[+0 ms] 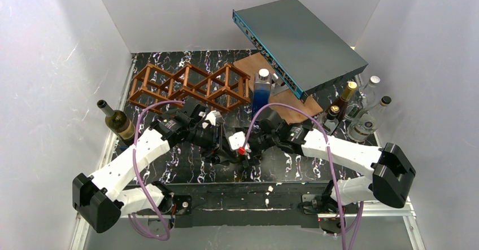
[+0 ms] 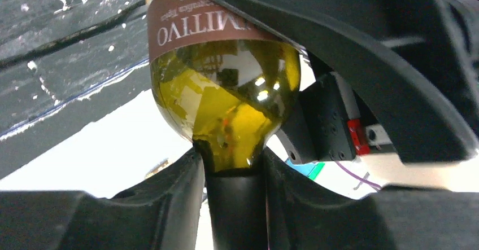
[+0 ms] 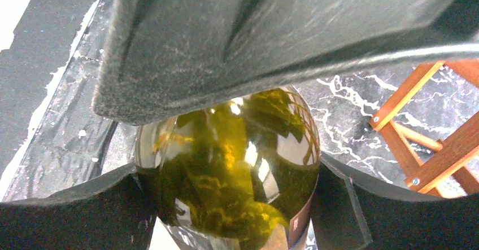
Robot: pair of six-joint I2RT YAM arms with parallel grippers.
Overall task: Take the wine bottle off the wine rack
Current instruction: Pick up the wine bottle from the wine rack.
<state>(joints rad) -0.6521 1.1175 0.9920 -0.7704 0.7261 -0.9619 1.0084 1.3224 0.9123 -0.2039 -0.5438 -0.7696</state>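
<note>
The wine bottle [image 2: 226,103] is olive-green glass with a dark red label. My left gripper [image 2: 234,165] is shut on its dark-capped neck, just below the shoulder. My right gripper [image 3: 226,188] is shut on the bottle's wide body [image 3: 226,159], one finger on each side. In the top view both grippers, left [image 1: 217,143] and right [image 1: 248,145], meet at the table's middle, in front of the wine rack [image 1: 189,86], and hide most of the bottle. The reddish-brown lattice rack has no bottle showing in its cells. Part of it shows in the right wrist view [image 3: 435,143].
A second green bottle [image 1: 117,121] stands at the left edge. A blue-liquid bottle [image 1: 261,89] stands right of the rack beside a flat brown board [image 1: 282,100]. A grey box [image 1: 299,44] leans over it. Several bottles [image 1: 353,112] cluster at the far right.
</note>
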